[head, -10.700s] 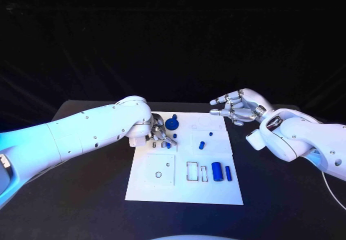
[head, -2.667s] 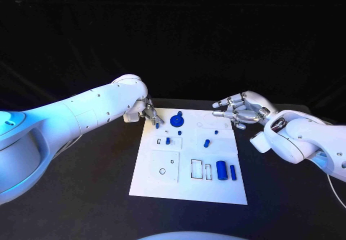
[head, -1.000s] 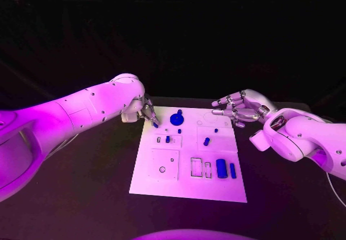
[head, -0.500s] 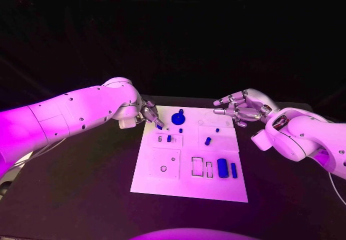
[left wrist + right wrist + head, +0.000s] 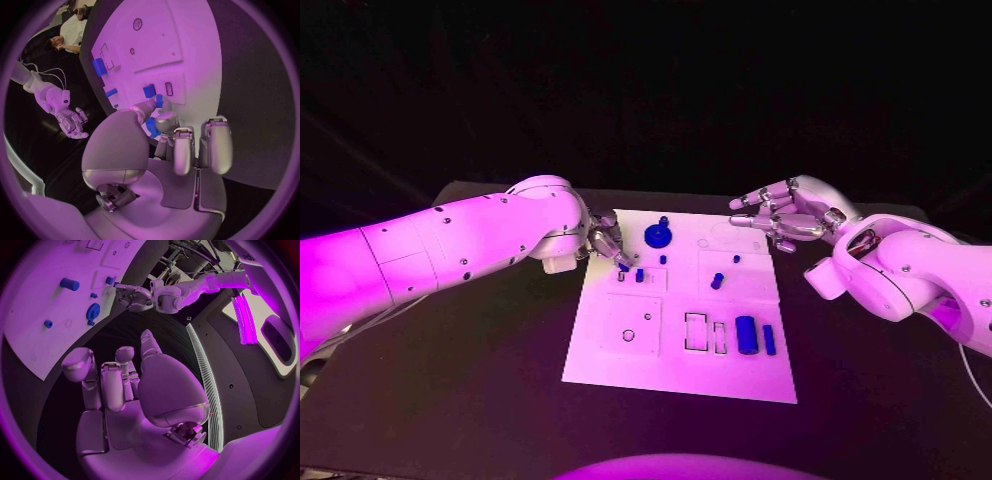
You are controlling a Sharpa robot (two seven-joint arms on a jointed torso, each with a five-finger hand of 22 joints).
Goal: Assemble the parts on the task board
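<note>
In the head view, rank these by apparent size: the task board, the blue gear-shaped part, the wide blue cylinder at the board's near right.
1. task board
2. blue gear-shaped part and wide blue cylinder: look about alike, so unranked.

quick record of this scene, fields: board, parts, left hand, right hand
board: white task board on the black table
parts: gear at the far end; two blue cylinders near the right edge
left hand: left hand pinches a small blue part over the board's left edge
right hand: right hand holds nothing, fingers apart, beside the board's far right corner
</note>
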